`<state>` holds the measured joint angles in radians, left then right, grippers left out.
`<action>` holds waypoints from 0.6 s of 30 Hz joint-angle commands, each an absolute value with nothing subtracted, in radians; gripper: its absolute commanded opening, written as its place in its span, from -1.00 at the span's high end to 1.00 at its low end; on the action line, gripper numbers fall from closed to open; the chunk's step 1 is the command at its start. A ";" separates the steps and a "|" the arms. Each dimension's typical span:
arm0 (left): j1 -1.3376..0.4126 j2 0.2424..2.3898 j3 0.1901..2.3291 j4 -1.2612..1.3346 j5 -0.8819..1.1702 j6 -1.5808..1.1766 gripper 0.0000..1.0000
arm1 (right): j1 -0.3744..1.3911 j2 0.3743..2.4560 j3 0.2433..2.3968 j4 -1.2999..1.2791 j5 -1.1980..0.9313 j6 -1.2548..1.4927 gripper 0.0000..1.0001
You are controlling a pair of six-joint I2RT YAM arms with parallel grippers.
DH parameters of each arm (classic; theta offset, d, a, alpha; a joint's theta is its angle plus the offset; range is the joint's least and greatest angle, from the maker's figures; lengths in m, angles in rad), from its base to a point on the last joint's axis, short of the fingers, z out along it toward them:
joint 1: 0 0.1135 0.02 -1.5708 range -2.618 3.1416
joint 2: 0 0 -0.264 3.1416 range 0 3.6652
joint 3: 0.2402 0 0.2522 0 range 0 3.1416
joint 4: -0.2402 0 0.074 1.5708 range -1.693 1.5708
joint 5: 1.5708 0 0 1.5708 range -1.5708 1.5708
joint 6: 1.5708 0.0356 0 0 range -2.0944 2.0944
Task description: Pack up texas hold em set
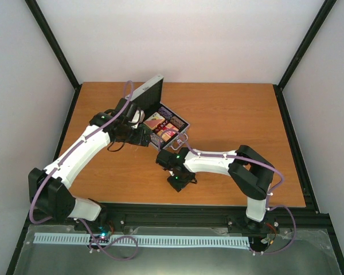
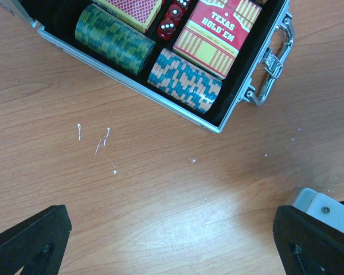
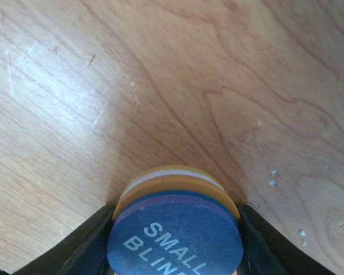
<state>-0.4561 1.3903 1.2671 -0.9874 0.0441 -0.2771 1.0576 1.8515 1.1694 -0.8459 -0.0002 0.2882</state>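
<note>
I held the disc stack (image 3: 175,232) in the right fingers (image 3: 80,249), open case (image 1: 148,93) just beyond toward the desk's (image 1: 246,143) far-left corner; left fingers (image 2: 28,243) gaped empty.

plain wooden table (image 1: 246,114), a bit scuffed. white walls (image 1: 183,40) all round, black posts (image 1: 51,40) in the corners.

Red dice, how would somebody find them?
Look at the open silver metal case on the brown wooden table. In its middle, two red-orange card boxes lie side by side. The tiny red cubes with white dots between them are the dice.
</note>
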 commanded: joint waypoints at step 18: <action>-0.448 1.368 1.272 -0.986 0.021 -0.302 -1.00 | 1.018 1.855 1.322 -0.974 0.101 0.278 0.28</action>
<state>-0.4561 1.3964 1.2667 -0.9878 0.0315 -0.2848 1.0519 1.8523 1.2530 -0.9390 0.0715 0.2996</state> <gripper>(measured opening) 0.997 0.492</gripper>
